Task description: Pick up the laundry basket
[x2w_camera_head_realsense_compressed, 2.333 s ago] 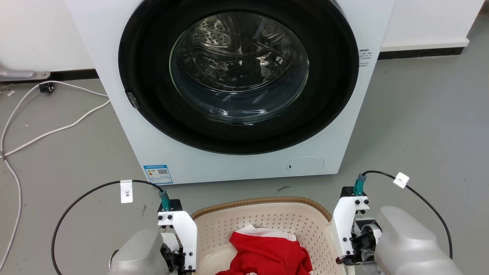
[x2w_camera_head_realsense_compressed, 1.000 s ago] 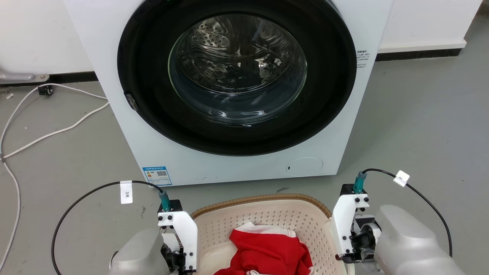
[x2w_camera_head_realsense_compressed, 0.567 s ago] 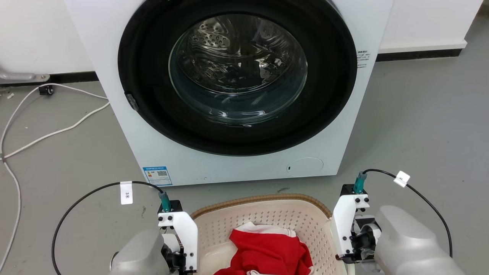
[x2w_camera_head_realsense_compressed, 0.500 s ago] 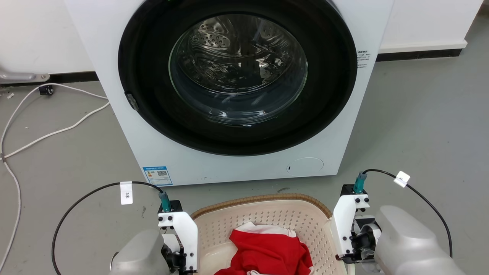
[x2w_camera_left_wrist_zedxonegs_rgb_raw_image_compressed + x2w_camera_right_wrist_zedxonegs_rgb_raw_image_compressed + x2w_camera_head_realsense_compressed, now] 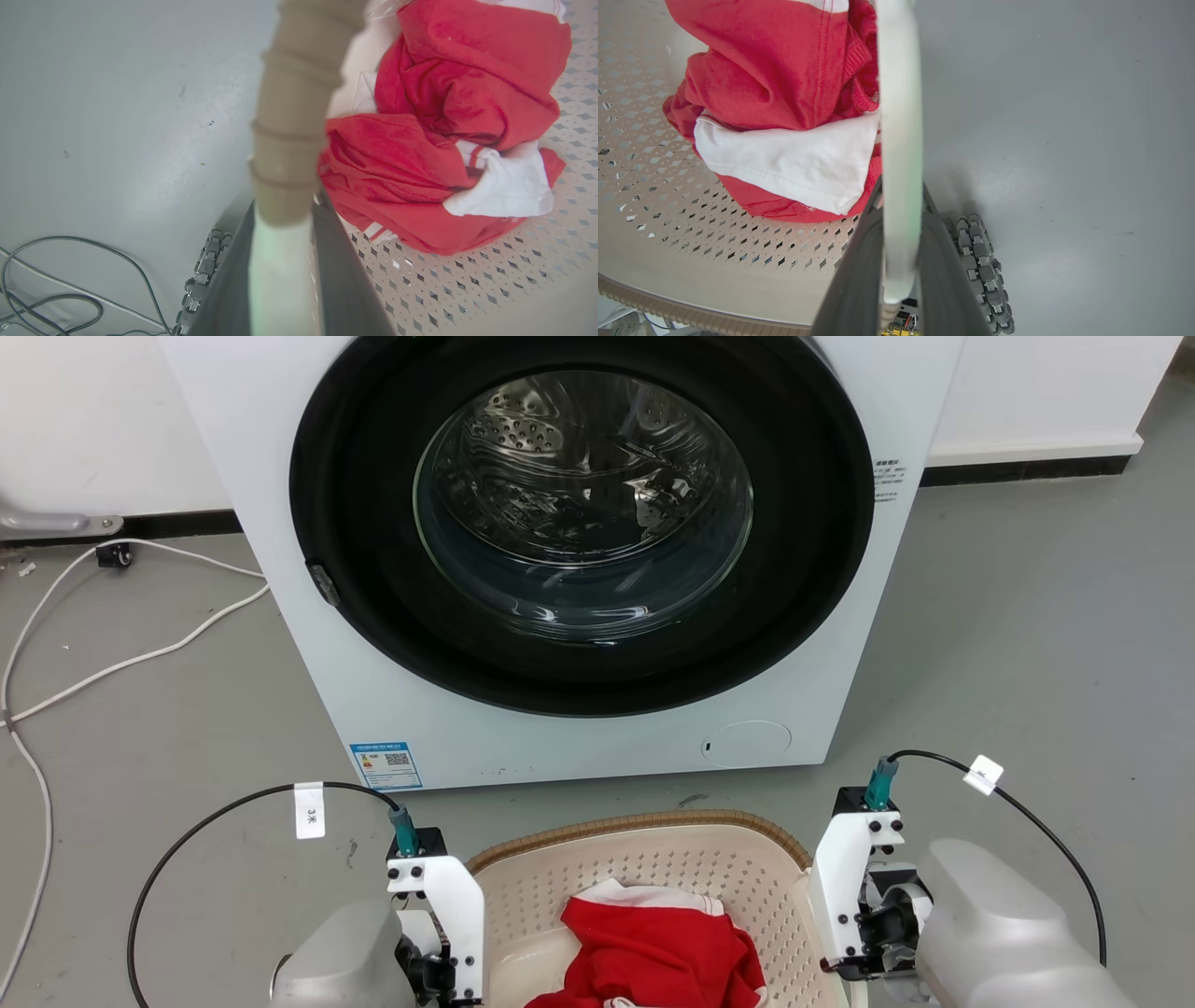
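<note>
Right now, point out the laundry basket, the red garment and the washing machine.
laundry basket (image 5: pixel 635 823), head view, brown woven far rim.
red garment (image 5: pixel 653 947), head view, middle of the crumpled cloth.
washing machine (image 5: pixel 579 751), head view, white front panel under the door.

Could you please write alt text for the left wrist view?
The left gripper clamps the laundry basket by its brown-rimmed side wall. A crumpled red and white garment lies inside on the right; grey floor and cables lie on the left.
</note>
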Motion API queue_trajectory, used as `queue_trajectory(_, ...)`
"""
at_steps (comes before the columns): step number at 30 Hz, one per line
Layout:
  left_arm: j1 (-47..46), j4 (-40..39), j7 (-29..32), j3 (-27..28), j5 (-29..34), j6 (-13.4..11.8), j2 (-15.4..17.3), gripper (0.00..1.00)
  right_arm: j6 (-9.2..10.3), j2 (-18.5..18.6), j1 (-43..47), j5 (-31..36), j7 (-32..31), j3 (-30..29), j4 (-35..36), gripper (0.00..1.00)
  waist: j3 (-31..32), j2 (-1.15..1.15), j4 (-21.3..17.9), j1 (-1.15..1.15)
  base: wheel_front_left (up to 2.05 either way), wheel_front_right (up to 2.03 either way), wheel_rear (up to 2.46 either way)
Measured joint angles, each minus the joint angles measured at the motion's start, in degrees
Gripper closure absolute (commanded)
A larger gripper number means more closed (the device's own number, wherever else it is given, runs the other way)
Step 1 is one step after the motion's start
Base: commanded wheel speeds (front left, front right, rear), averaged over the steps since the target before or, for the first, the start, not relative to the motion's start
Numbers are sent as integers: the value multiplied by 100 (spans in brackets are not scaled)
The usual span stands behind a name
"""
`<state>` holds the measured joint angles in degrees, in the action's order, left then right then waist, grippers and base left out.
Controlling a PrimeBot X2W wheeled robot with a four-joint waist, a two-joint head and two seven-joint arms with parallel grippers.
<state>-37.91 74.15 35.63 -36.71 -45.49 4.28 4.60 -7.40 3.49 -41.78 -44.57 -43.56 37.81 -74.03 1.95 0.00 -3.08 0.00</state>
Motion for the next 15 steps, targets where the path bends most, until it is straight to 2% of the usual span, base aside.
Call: queue_trajectory(15, 4, 1, -30, -51, -38, 0, 3, 100, 0, 1, 0, -38, 20, 42, -5, 100, 16, 0, -3, 0, 0, 0, 0)
